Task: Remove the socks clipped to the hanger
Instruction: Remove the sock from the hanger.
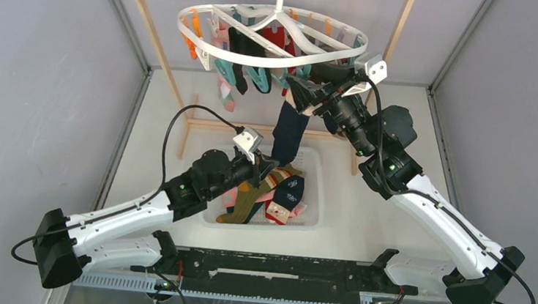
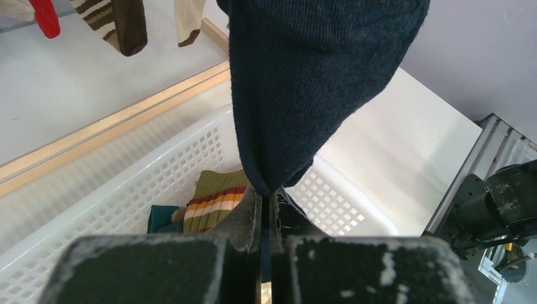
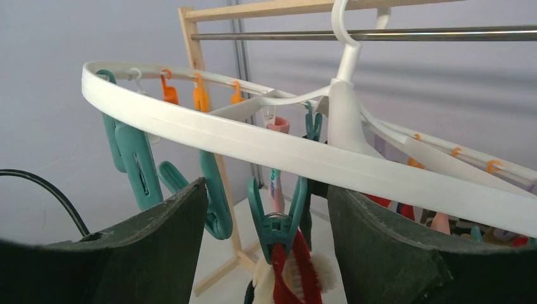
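Well, the soft, light navy sock [image 2: 316, 82] hangs below the hanger [image 3: 253, 142], its tip clamped in the left gripper [image 2: 266, 199]; the right gripper [image 3: 266, 190] gapes around a teal clip [image 3: 277, 225], probably the place to squeeze

Smooth white plastic hanger [image 3: 253, 142]; matt knitted navy sock [image 2: 304, 82].
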Motion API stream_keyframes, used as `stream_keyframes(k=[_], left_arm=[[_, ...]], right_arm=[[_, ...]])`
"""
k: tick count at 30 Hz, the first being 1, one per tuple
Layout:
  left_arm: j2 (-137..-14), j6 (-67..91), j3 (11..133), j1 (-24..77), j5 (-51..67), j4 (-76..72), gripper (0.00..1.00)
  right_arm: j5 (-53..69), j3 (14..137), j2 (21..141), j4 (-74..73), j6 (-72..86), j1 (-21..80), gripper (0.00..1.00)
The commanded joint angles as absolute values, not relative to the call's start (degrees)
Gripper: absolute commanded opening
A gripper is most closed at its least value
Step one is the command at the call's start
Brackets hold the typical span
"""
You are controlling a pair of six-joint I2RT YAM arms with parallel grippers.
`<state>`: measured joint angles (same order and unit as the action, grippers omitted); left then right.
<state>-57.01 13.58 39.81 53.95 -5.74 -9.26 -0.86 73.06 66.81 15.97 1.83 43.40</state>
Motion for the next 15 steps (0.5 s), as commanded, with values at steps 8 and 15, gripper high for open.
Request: stream_keyframes(k=[8, 15], left_arm=[[-57.7, 14.3, 41.6, 53.6, -4.4, -11.0, 0.00], [-57.7, 14.2, 41.8, 53.6, -4.4, -10.8, 0.00]], right_arm=[[2.9, 72.8, 65.1, 18.6, 5.2, 39.1, 0.65], [4.1, 72.8, 65.9, 18.9, 6.2, 37.7, 0.60]])
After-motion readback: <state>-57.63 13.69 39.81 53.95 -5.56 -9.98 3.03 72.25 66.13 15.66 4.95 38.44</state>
